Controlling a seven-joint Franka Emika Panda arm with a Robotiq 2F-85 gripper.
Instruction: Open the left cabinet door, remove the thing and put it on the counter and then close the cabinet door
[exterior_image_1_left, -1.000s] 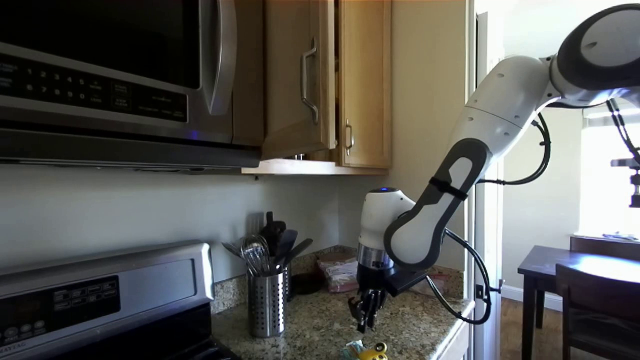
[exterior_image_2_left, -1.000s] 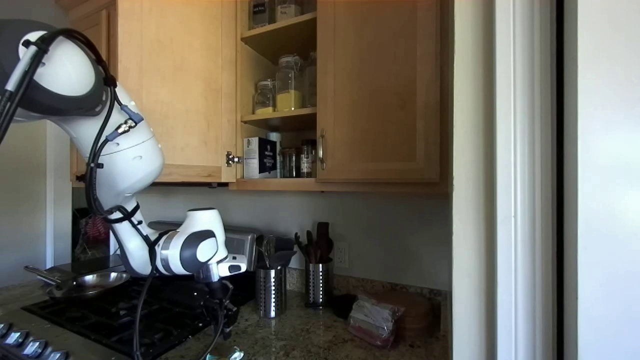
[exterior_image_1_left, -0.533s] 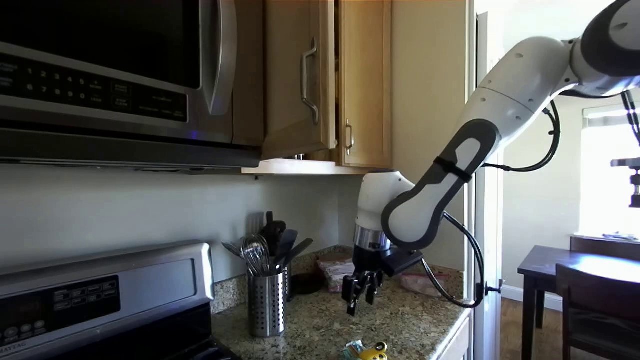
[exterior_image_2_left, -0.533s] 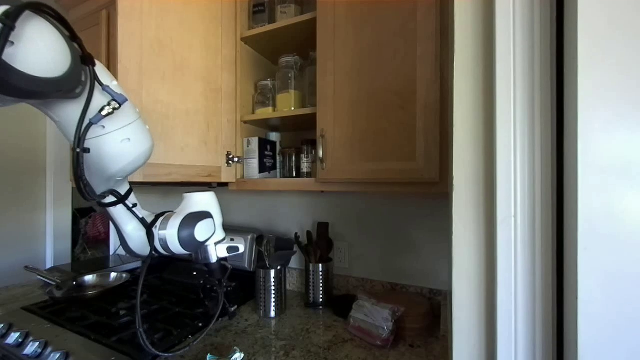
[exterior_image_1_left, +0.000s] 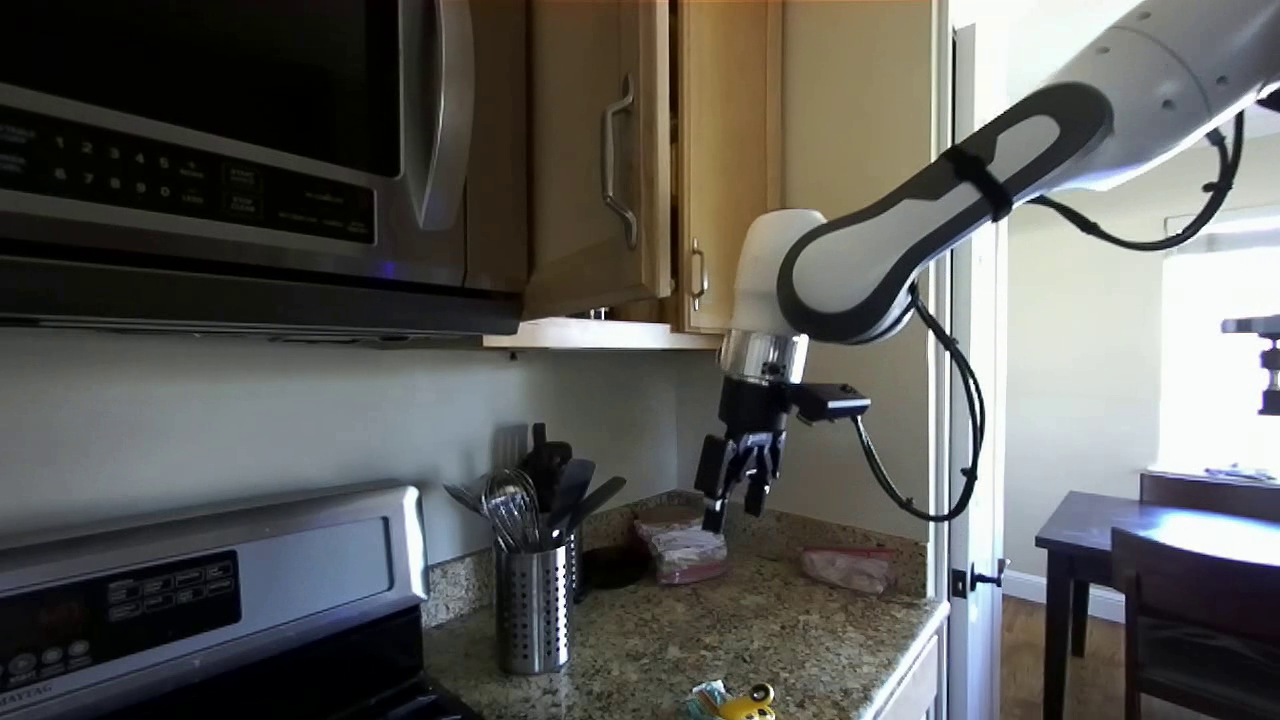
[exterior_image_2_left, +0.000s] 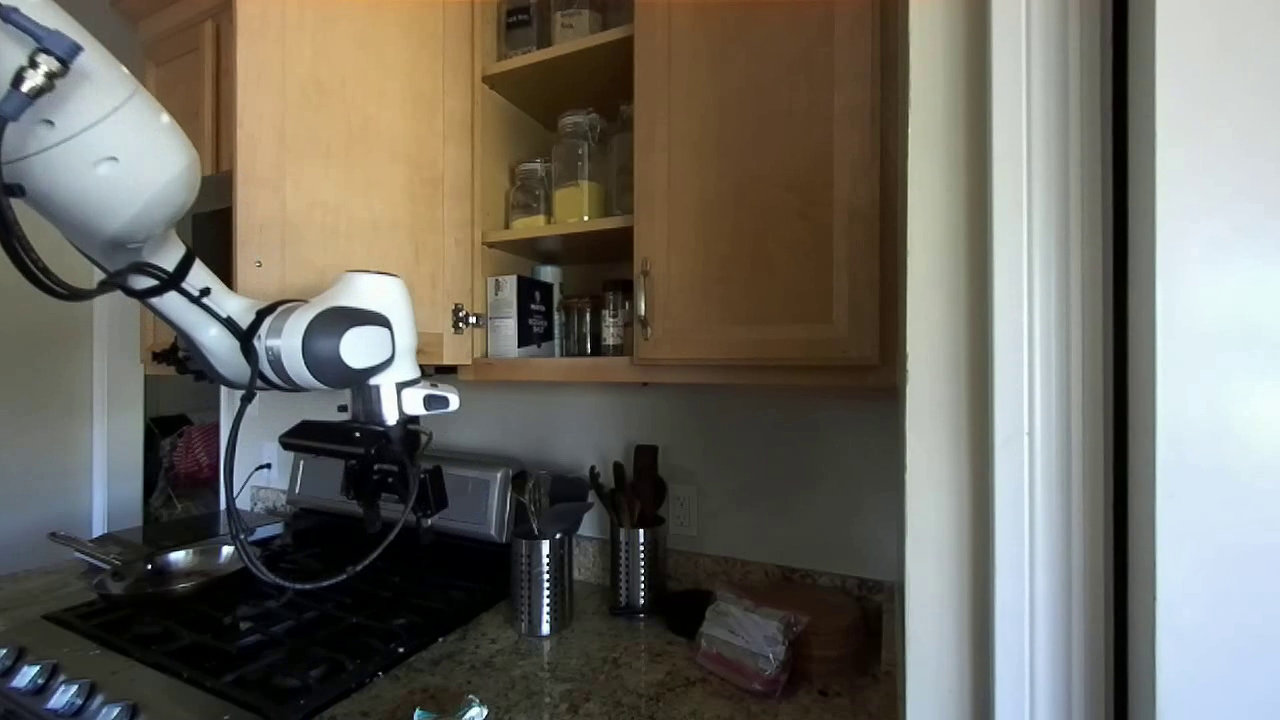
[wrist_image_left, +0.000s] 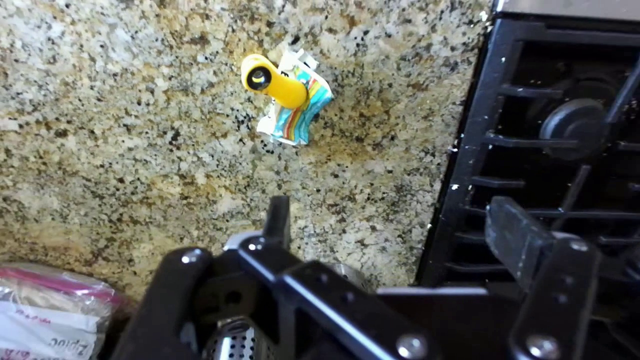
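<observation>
Holds nothing in wide-spread fingers (wrist_image_left: 517, 239); apparently put yellow thing (wrist_image_left: 277, 86) inside counter's (wrist_image_left: 125, 165) stove-side edge (wrist_image_left: 439, 165); must close left door (exterior_image_2_left: 350, 180).

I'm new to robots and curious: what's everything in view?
counter: one, speckled brown, beside stove
stove: one, black and steel, below microwave
microwave: one, black and steel, above stove
left cabinet door: one, light wood, open
right cabinet door: one, light wood, shut
jars: several, clear, on cabinet shelves
box: one, white and navy, lowest shelf
utensil cups: two, steel, on counter
packet: one, white and blue, on counter
small object: one, yellow and black, overlapping packet
plastic bags: two, clear, reddish edges, on counter
pan: one, silver, on or beside stove
table: one, dark, next room
chair: one or more, dark, by table
robot arm: one, white and grey, above counter level
gripper: one, black, arm's end, open, empty
</observation>
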